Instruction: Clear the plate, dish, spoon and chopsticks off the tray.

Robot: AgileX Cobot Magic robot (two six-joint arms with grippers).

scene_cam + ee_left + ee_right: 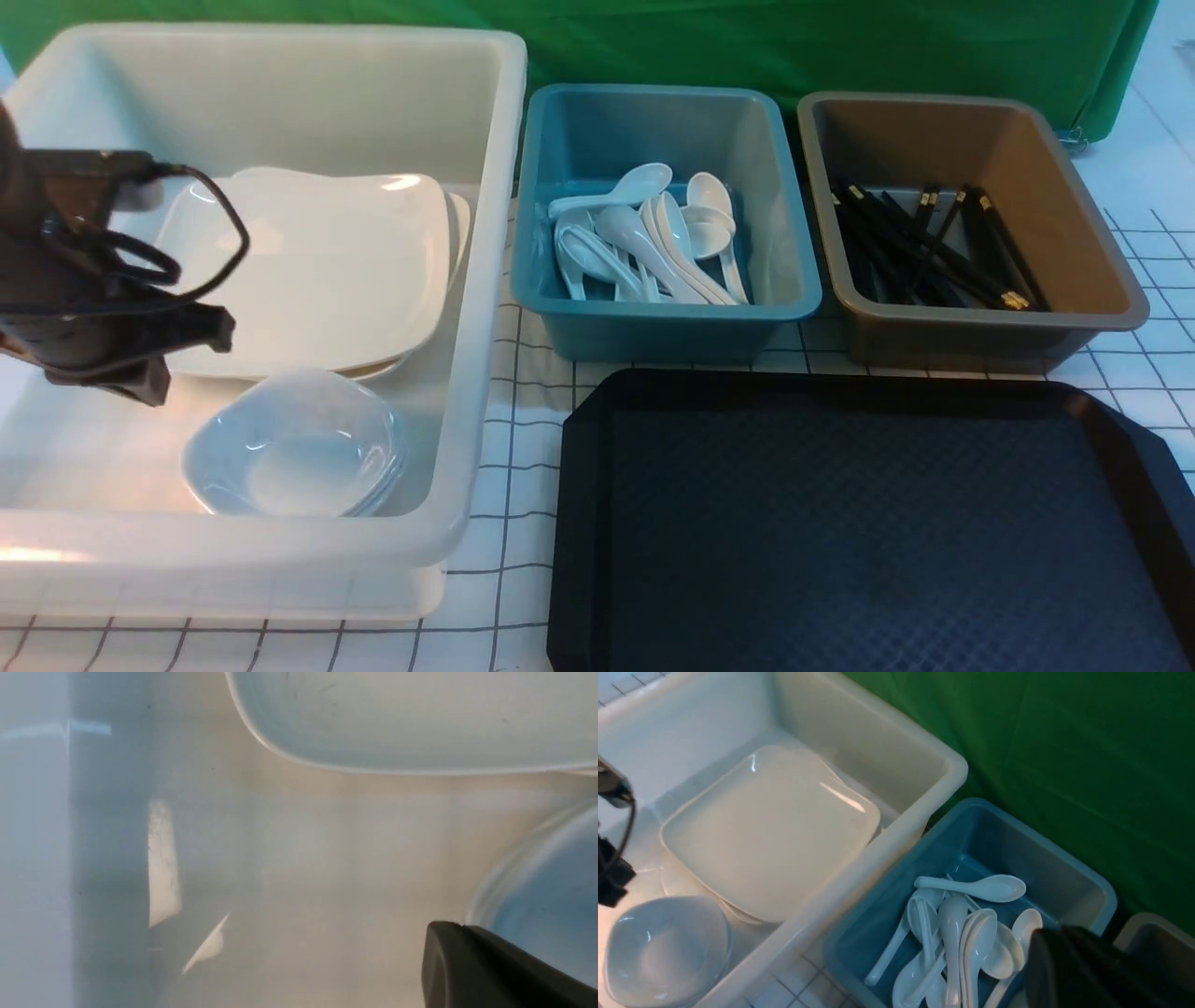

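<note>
The black tray (868,523) lies bare at the front right. The white plate (327,271) (770,830) tops a stack inside the big white tub (485,280). A small white dish (294,448) (663,947) sits in front of it in the same tub. Several white spoons (653,243) (962,933) fill the blue tub (672,322). Black chopsticks (934,247) lie in the brown tub (1083,233). My left gripper (149,383) (448,933) is shut and empty, low inside the white tub beside the dish. My right gripper (1057,942) is shut and empty, above the blue tub's edge; the front view does not show it.
A green cloth (747,47) hangs behind the tubs. The three tubs stand in a row on a white gridded table cover (523,467), with the tray in front of the blue and brown ones. The left arm's cable (224,233) loops over the plate stack.
</note>
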